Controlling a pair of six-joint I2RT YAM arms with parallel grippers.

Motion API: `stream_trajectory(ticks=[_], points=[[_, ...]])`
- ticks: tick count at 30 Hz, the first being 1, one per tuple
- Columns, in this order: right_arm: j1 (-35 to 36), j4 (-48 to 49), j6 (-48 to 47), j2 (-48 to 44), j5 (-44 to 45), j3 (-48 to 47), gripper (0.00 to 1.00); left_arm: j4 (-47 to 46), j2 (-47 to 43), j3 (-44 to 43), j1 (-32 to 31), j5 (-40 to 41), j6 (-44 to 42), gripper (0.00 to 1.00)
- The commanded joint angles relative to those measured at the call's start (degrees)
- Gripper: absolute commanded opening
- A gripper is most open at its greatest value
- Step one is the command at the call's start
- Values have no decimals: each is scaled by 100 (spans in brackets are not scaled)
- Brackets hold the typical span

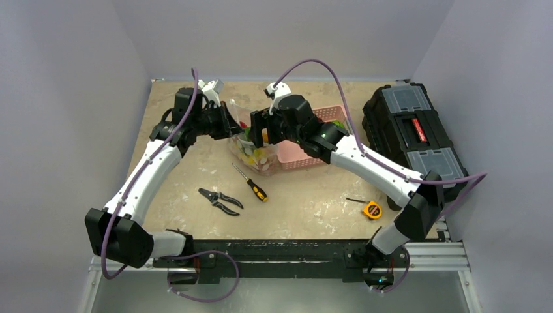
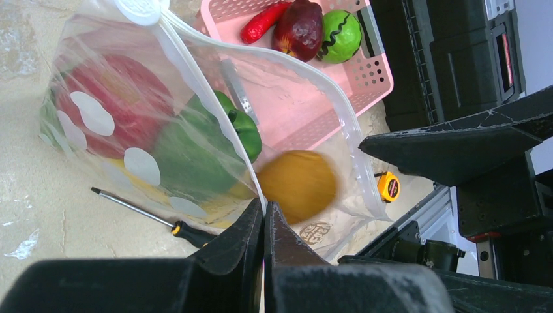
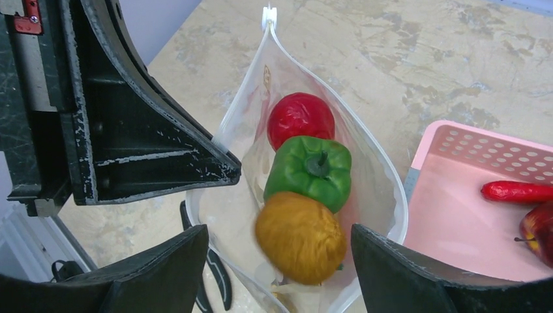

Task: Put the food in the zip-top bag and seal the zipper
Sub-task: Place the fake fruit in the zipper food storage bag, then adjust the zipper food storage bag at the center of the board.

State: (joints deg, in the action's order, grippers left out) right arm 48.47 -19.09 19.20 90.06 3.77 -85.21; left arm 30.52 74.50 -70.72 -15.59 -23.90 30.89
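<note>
Left end effector [image 2: 263, 215], left of the pink basket [image 1: 301, 156]: pinched closed on the mouth edge of the zip-top bag [image 2: 98, 85]. Bag sat on the table [image 1: 313, 195] just beside the basket's left side, mouth up and spread wide. Clear crinkly film, white dots. Zipper [image 2: 209, 98] was unsealed, with the two strips well apart and a white slider [image 3: 268, 16] at one end.

Inside the bag: red round piece [image 3: 300, 117], green pepper [image 3: 312, 171], and a yellow-brown round piece [image 3: 300, 236], which was blurred.

Right end effector [image 3: 279, 238]: over the bag mouth, fingers wide, gripping nothing. The blurred piece touched neither finger.

In the basket: red chili [image 3: 515, 191], dark red apple [image 2: 300, 29], green striped piece [image 2: 340, 36]. Black toolbox [image 1: 407, 130] sat right of the basket.
</note>
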Motion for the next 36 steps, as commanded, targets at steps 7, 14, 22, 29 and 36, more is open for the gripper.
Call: stream_trajectory(ticks=[7, 14, 22, 29, 36], points=[[16, -8, -188, -296, 298, 46, 84, -293, -178, -126, 4, -165, 44, 0], [14, -74, -185, -358, 558, 49, 74, -316, -186, -135, 3, -224, 41, 0], [1, -262, 148, -511, 1271, 234, 76, -660, -688, 121, 1, 30, -55, 0], [-26, -386, 487, -410, 1450, 414, 68, -543, -437, 14, 4, -167, 18, 0], [-65, -295, 509, -200, 1529, 652, 56, -539, -410, 19, 4, -174, 36, 0]])
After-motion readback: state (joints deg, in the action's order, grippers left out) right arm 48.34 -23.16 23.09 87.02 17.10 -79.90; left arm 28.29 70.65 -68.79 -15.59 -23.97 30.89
